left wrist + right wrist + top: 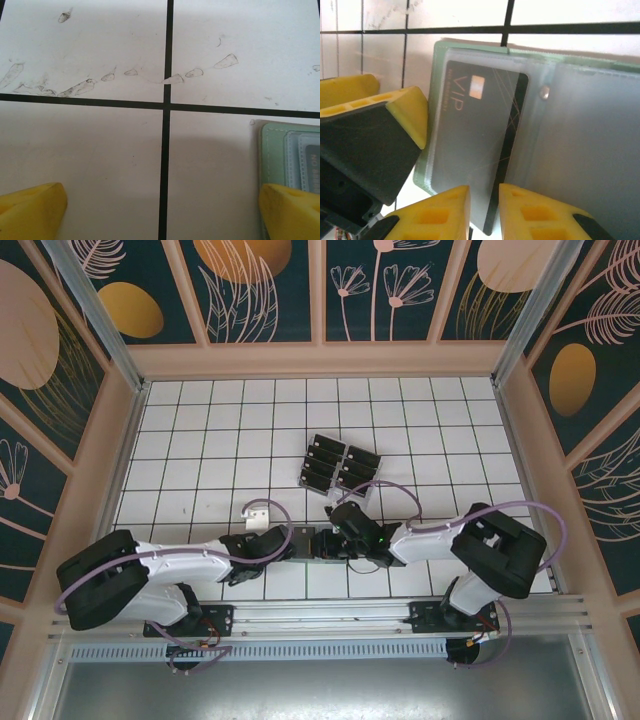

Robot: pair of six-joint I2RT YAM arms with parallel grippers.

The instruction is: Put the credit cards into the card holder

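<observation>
The sage-green card holder (436,55) lies open on the tiles, its clear sleeves facing up. A black credit card (470,135) marked VIP sits mostly inside the left sleeve, with a dark strip along its right side uncovered. My right gripper (484,212) hovers over the card's lower corner, jaws a narrow gap apart and gripping nothing. My left gripper (162,210) is wide open over bare tile, its right fingertip (290,210) over the card holder's (272,150) edge. From above, both grippers (288,543) (332,540) meet at the holder (305,542). More credit cards (340,465) stand farther back.
The other black cards stand in two columns in a slotted rack (322,462) about two tiles beyond the grippers. Wooden walls (320,360) fence the tiled floor (200,440) on the far, left and right sides. Smudges mark the tile in the left wrist view.
</observation>
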